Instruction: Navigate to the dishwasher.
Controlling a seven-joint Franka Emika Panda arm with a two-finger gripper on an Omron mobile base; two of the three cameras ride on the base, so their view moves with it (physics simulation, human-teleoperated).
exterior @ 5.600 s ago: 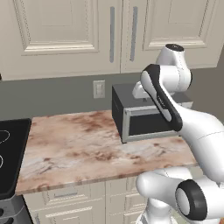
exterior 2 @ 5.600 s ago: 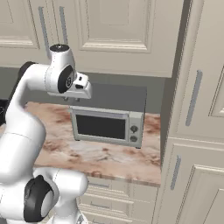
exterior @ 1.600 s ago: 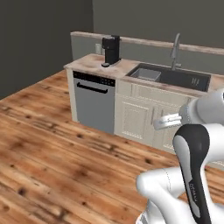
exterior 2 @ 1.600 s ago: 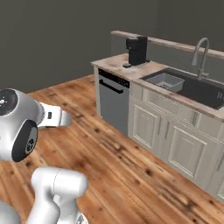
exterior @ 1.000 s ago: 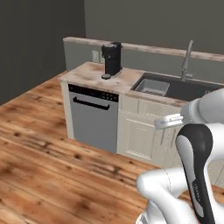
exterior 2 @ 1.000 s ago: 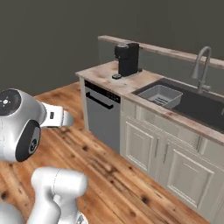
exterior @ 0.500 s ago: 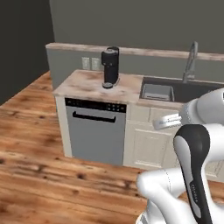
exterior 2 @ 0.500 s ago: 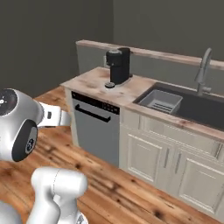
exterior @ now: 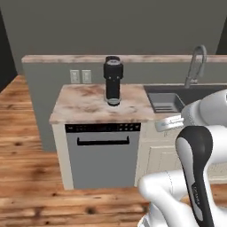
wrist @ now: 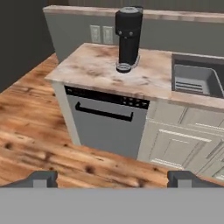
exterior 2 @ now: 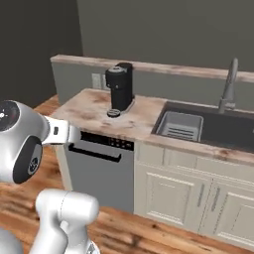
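The dishwasher (exterior: 103, 157) stands straight ahead of me, its grey front facing my base almost square-on in the left base view and turned a little to one side in the right base view (exterior 2: 99, 168). Its long axis runs across my path: the black control strip and the bar handle (wrist: 104, 113) below it lie level, left to right. In the hand view the front sits ahead and slightly left of where my gripper (wrist: 111, 178) points, with a stretch of wooden floor (wrist: 52, 153) between us, so I judge the drive left to make is short and mostly forward, with a small shift left to centre on the door.

My gripper is spread wide and holds nothing; its two dark tips rise well apart at the bottom of the hand view.

Above the dishwasher runs the marbled surface (exterior: 84, 104), and on it, near its back right part, stands a black coffee machine (exterior: 113, 80). To the right lie the sink (exterior 2: 208, 126) with its tap (exterior: 195, 64), and cream cabinet doors (exterior 2: 168, 196) below it. Those doors touch the dishwasher's right side, so I would take care not to drift that way and stop before the wrong front
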